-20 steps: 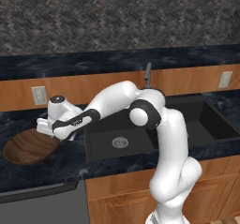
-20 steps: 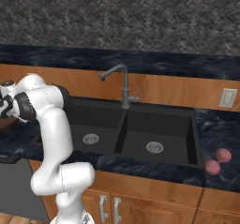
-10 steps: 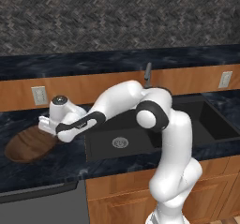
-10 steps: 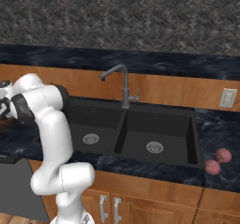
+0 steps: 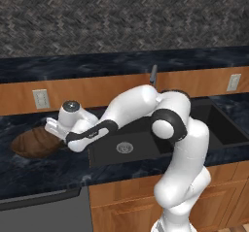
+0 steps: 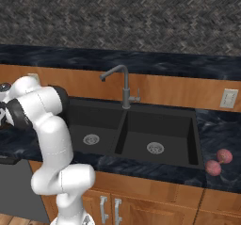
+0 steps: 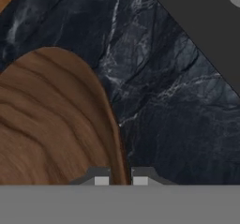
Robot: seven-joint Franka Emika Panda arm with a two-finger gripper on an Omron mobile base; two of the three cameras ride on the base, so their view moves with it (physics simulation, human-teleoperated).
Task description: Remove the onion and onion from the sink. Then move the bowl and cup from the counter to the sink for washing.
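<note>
Tool (image 7: 121,180) is sitting low over the near rim of the wide, shallow brown wood-grain bowl (image 5: 34,142), which is held tilted and raised off the dark marbled table (image 5: 44,170) left of the black double-basin sink (image 6: 134,132). Compared with a second ago the arm is further right toward the sink, the bowl moving along with it, and the jaws are pinched in: in the hand view the two fingertips (image 7: 101,181) are standing close together with the bowl's thin rim running up between them, so it looks like a holding grip on the rim, nearly shut. Meaning for the task: the two small pinkish-red round onions (image 6: 219,161) are already lying on the table right of the sink, touching each other, so the first half looks done; both basins are looking bare apart from the metal drains. Bowl transfer is the step in hand; lift already under way. No brands, labels or readable writing anywhere; just blank white wall outlets (image 5: 41,99) on the wooden backsplash behind the sink.
</note>
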